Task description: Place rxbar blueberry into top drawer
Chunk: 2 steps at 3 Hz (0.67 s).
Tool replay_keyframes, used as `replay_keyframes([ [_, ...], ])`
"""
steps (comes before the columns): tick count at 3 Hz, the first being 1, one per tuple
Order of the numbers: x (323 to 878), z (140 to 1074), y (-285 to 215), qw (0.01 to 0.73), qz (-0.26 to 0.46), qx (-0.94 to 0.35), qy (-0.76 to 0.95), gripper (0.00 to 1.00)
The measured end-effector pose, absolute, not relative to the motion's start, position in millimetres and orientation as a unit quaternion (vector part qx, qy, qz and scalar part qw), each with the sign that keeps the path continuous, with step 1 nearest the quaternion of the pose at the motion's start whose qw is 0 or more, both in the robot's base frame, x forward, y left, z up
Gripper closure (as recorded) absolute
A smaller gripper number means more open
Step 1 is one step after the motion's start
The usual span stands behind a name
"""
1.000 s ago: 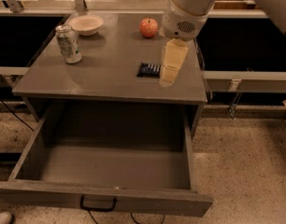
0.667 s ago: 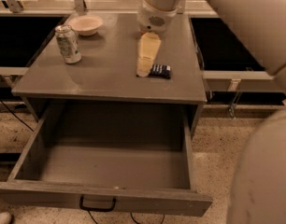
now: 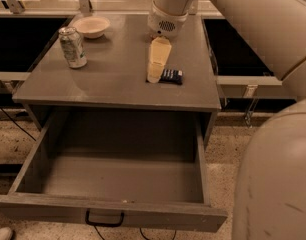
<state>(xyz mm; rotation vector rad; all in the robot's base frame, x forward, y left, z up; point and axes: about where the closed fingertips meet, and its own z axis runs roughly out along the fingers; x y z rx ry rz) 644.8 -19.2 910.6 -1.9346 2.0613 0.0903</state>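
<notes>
The rxbar blueberry (image 3: 171,76), a small dark navy bar, lies flat on the grey cabinet top (image 3: 108,79) near its right front. My gripper (image 3: 154,77) points down at the cabinet top, its tip just left of the bar's left end and well above it. The top drawer (image 3: 118,181) is pulled out wide below the cabinet top, and nothing lies in it. Its black handle (image 3: 104,219) is at the middle of the front panel. My arm fills the right side of the view.
A silver-green drink can (image 3: 73,46) stands at the back left of the cabinet top. A white bowl (image 3: 91,26) sits behind it. The apple is hidden behind my arm. Speckled floor surrounds the cabinet.
My gripper has moved from the bar's right side to its left side and come down a little. My arm has swung across the right of the view and now hides the apple.
</notes>
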Motion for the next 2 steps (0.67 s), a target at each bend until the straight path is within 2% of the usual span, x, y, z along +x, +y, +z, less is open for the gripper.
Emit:
replay_keyframes([
  [2,670.5,865.8,-55.9,0.103,0.009,-0.65,0.752,0.0],
])
